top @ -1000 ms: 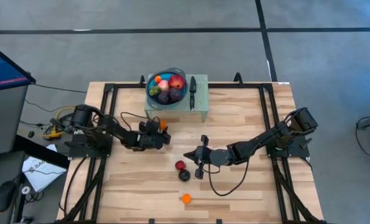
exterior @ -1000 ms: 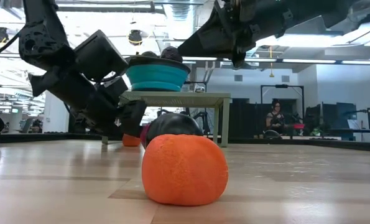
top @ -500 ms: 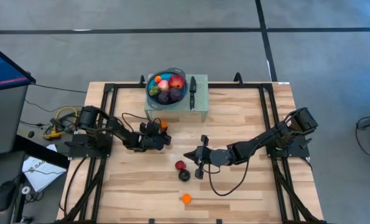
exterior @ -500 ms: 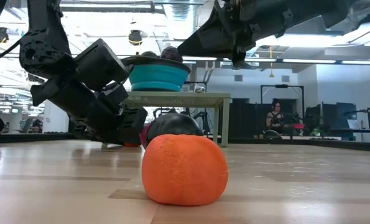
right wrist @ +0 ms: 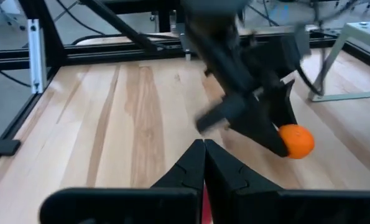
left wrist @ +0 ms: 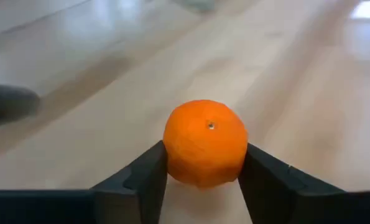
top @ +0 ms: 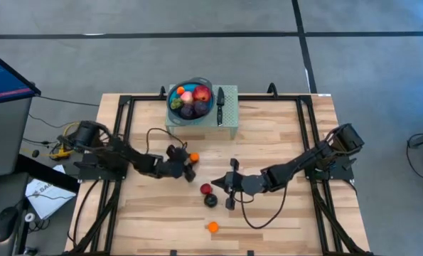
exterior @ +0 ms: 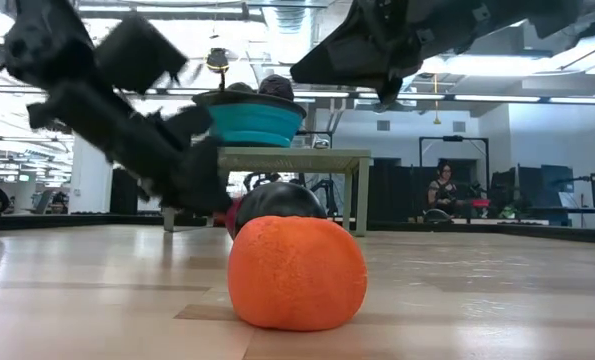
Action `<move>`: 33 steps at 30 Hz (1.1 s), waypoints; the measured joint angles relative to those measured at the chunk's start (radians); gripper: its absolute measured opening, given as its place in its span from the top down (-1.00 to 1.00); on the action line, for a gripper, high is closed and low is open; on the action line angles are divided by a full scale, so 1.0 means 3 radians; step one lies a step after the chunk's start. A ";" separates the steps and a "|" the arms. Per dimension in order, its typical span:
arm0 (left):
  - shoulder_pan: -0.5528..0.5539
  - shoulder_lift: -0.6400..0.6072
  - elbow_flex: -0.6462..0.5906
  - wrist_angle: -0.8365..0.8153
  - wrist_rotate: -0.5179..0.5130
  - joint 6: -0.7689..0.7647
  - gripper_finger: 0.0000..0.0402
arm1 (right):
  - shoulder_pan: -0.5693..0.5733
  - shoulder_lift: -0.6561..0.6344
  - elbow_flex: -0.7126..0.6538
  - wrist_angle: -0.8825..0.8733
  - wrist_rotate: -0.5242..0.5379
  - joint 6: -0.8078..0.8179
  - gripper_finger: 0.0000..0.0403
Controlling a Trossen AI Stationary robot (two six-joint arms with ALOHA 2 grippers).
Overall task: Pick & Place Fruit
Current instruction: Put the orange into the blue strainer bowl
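On the table [top: 282,135] the work looks more than half done, judged by how the fruit lies: most of it is heaped in the blue bowl [top: 174,92] on the small grey stand [top: 229,117] at the far edge, beside a knife [top: 220,102], and four pieces are outside the bowl

Largest first, the two arms. The left gripper [top: 189,165] sits near mid-table with its fingers clamped on a small orange [left wrist: 205,151] — the wrist view shows the fruit squeezed between both pads, above the boards. The right gripper [top: 229,186] hovers just beside the loose fruit in the middle, its fingers pressed together on nothing in its own wrist view, where the left arm and its orange also show

Counts, big to small:
- bowl: one; its load seems to be about six fruits — a red apple [top: 202,93], a pale pink one [top: 188,97], two or so dark purple ones [top: 188,111], an orange one and a green one; the pile overlaps, so this is a rough tally
- loose on the boards: three — a small red fruit [top: 206,189], a dark one [top: 210,201] touching it, and a second orange [top: 212,227] near the front edge, apart from the pair
- held: one orange

What is left, as I judge it: carry the held orange to the bowl, then fetch the red, the dark and the front orange — four placements in all
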 joint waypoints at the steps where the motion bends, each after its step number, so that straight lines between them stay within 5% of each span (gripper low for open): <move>1: -0.0064 -0.0103 0.0000 -0.0008 0.0081 0.0074 0.13 | 0.0015 0.0000 0.0000 -0.0006 -0.0001 0.0000 1.00; 11: -0.0729 -0.1347 0.0000 -0.0152 0.1231 0.0395 0.14 | 0.0187 -0.0530 0.0001 -0.0868 0.0001 0.0026 1.00; 16: -0.0906 -0.1974 0.0000 0.0276 0.1744 0.0481 0.12 | 0.0217 -0.0818 0.0001 -0.1075 0.0000 0.0009 1.00; 20: -0.0887 -0.2400 0.0000 0.0915 0.1729 0.1285 0.12 | 0.0198 -0.0913 0.0001 -0.1033 0.0007 -0.0059 1.00; 24: -0.0686 -0.2683 0.0052 0.1343 0.1309 0.2059 0.13 | 0.0161 -0.0917 0.0001 -0.0952 0.0007 -0.0086 1.00; 29: -0.0076 -0.2756 0.0298 0.1005 0.0869 0.2395 0.13 | 0.0129 -0.0914 0.0001 -0.0924 0.0007 -0.0072 1.00; 33: 0.0576 -0.2717 0.0651 0.0222 0.0825 0.2345 0.12 | 0.0117 -0.0913 0.0001 -0.0918 0.0007 -0.0065 1.00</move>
